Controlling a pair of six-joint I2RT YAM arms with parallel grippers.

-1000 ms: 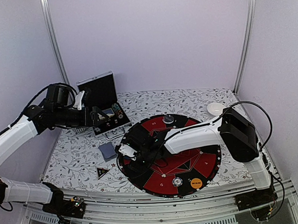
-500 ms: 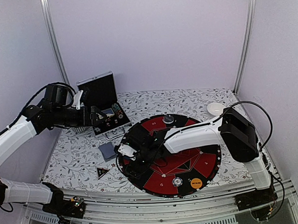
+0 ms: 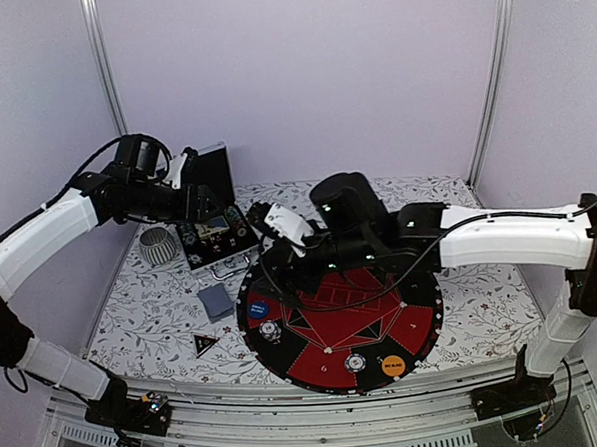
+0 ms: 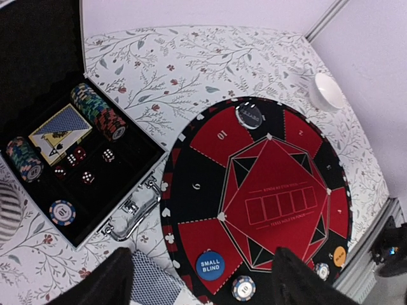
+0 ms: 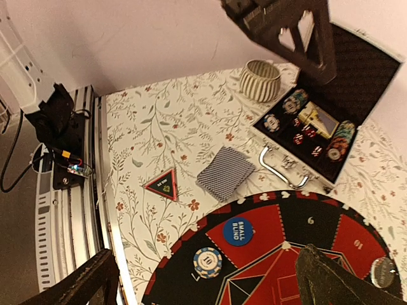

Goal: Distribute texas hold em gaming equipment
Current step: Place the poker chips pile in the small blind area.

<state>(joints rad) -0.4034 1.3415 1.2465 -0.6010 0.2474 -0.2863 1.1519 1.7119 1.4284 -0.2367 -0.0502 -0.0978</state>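
The blue blind button (image 3: 257, 309) and a striped chip (image 3: 271, 330) lie on the left of the mat; both also show in the left wrist view (image 4: 210, 265) (image 4: 243, 288). The grey-blue card deck (image 3: 218, 302) and the black triangular marker (image 3: 205, 343) lie on the tablecloth left of the mat. The orange button (image 3: 392, 365) and another chip (image 3: 356, 363) sit at the mat's near edge. My left gripper (image 4: 206, 283) is open and empty, high over the case (image 3: 219, 238). My right gripper (image 5: 213, 286) is open and empty, raised above the mat's left side.
The round red-and-black mat (image 3: 424, 322) fills the table's middle. The open case holds chip stacks (image 4: 98, 111), cards and dice. A striped cup (image 3: 159, 245) stands left of the case and a white bowl (image 3: 431, 217) at the back right. A silver disc (image 3: 336, 239) sits on the mat's far edge.
My right gripper has lifted off the mat's left edge and drawn up and back, leaving the blue button and a chip showing there. My left gripper has moved back over the case.
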